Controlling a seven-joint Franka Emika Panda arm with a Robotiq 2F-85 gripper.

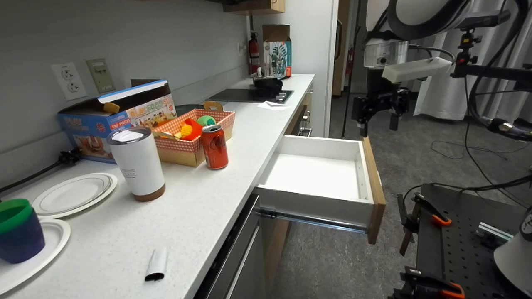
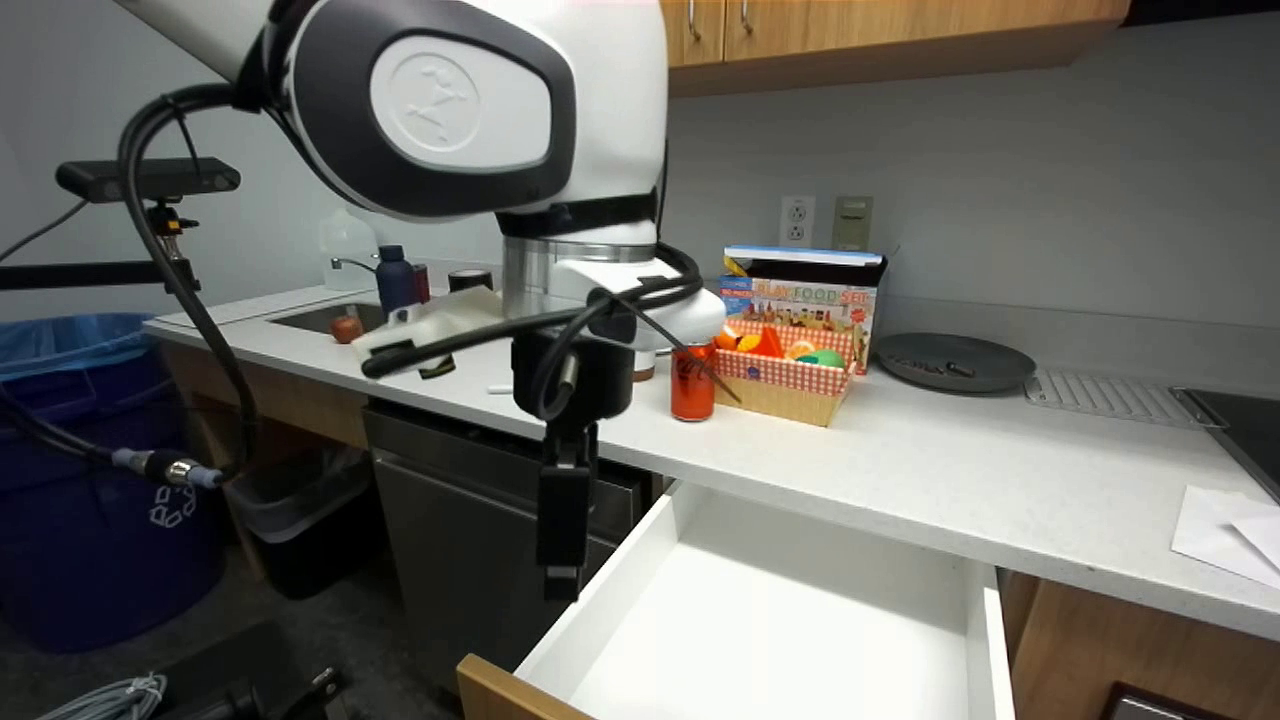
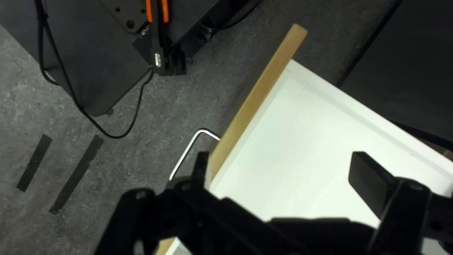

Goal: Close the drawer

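In an exterior view the wide, shallow, white-lined drawer point(image 1: 316, 170) with a light-wood front point(image 1: 376, 191) juts out right of the white countertop point(image 1: 216, 203), so none of the closing looks done, the whole push awaiting the black two-fingered gripper point(image 1: 379, 126), spread and empty.

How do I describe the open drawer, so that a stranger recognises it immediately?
Start at the white countertop. The drawer sticks out from beneath it. Unlike the dark appliance nearby, it shows a white inside and light-wood front.
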